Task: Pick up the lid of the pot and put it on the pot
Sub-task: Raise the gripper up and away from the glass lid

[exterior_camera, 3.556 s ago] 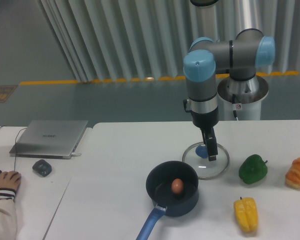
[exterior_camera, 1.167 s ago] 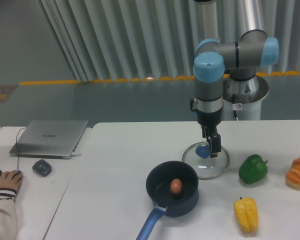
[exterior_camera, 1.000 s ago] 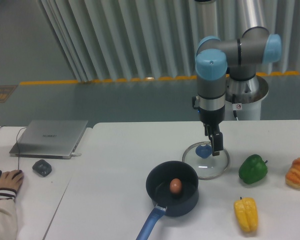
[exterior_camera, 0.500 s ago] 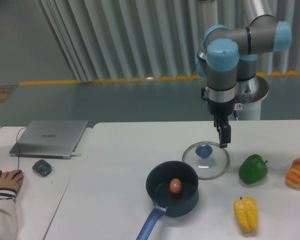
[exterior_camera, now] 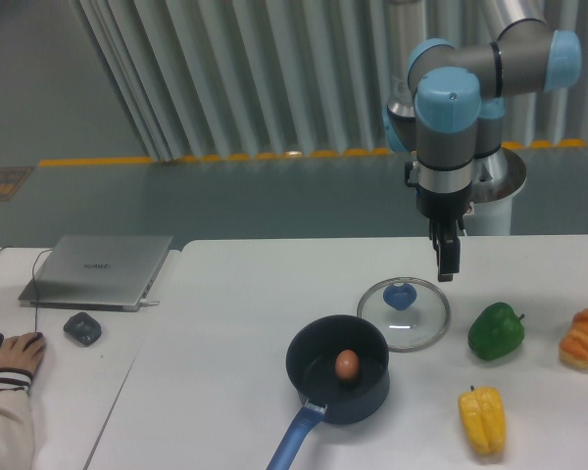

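My gripper [exterior_camera: 445,266] hangs over the table, behind and to the right of the lid, pointing down. Its narrow dark fingers overlap from this angle, so any gap between them cannot be made out; no object shows at their tips. The clear glass pot lid [exterior_camera: 418,328], with a blue knob [exterior_camera: 400,297], lies flat on the table. In front of it and to the left stands the dark pot [exterior_camera: 307,343], uncovered, its blue handle [exterior_camera: 296,438] reaching toward the camera. A brown egg-like object [exterior_camera: 347,365] is inside the pot.
A green pepper [exterior_camera: 496,332] lies just right of the lid, with a yellow object [exterior_camera: 483,421] nearer the camera. An orange-brown bread-like item [exterior_camera: 584,339] is at the right edge. A laptop [exterior_camera: 98,272], a dark mouse [exterior_camera: 82,329] and someone's hand [exterior_camera: 16,354] are at the left.
The gripper has moved to the right and up, from over the lid to beyond its right rear side. The lid and pot have stayed in place; the egg-like object has shifted very slightly.
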### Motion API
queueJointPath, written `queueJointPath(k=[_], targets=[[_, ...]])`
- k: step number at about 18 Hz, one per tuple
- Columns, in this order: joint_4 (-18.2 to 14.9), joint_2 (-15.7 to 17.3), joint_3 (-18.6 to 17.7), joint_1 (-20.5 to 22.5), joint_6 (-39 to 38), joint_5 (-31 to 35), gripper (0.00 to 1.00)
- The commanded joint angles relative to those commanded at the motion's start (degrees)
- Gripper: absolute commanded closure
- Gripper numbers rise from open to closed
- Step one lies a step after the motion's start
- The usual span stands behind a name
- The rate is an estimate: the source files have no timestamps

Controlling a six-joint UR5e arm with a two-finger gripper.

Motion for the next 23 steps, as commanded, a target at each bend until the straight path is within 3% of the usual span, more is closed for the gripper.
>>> queueJointPath(k=[13,23], targets=[[-2.8,0.4,-0.8,1.2,8.6,-0.4,0.00],[-3.7,1.1,0.6,2.5,9.2,-0.8,0.00]])
